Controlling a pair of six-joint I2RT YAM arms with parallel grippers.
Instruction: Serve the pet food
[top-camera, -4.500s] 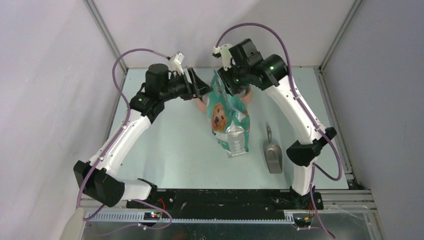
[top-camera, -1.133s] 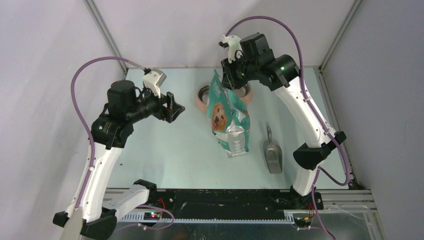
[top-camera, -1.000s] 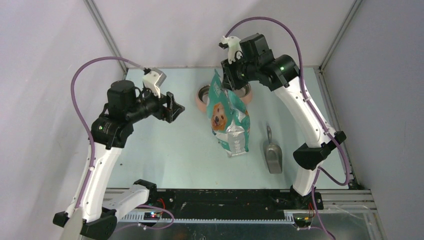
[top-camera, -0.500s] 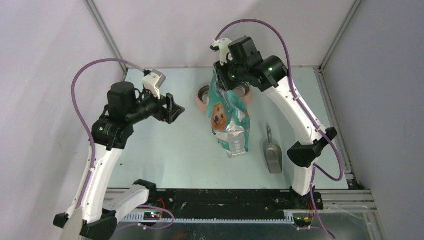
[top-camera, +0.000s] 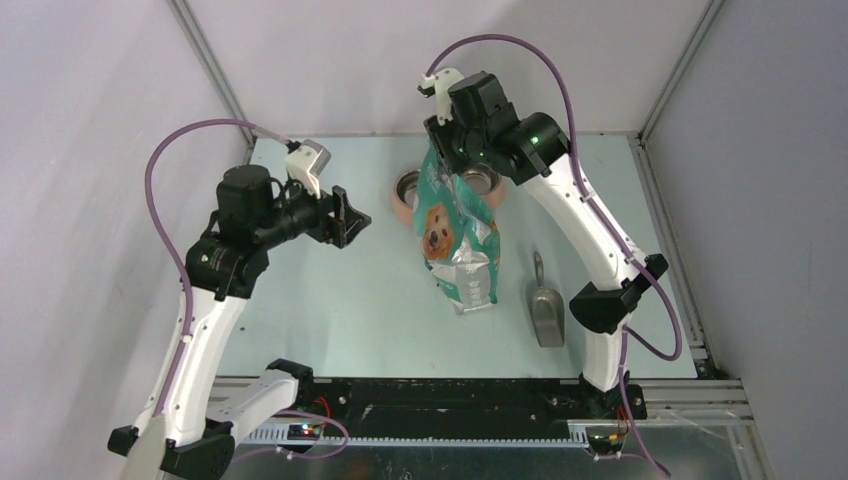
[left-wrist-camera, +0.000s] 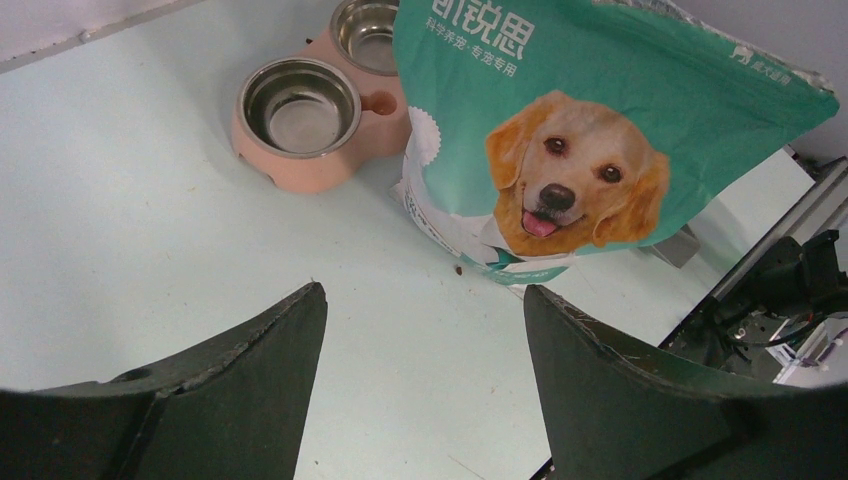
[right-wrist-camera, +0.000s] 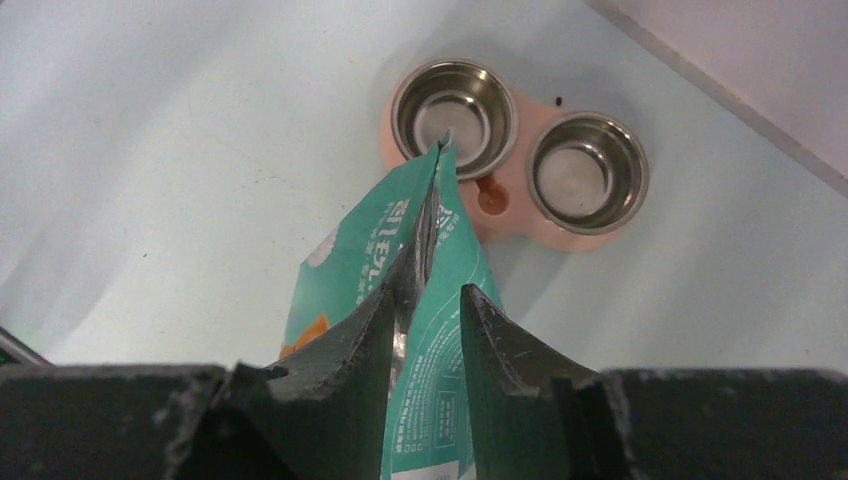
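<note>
Right gripper (right-wrist-camera: 428, 295) straddles the bag (right-wrist-camera: 445, 250) at its top, clamped or not I cannot tell; left gripper (left-wrist-camera: 422, 295) gapes; keep the bag upright.

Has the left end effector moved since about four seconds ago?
Yes. The left end effector has pulled back to the left and nearer the arm bases, away from the pink double bowl it was over before.

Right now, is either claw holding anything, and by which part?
Left claw is open and empty. Right claw straddles the top edge of the dog food bag; whether it grips cannot be told.
</note>
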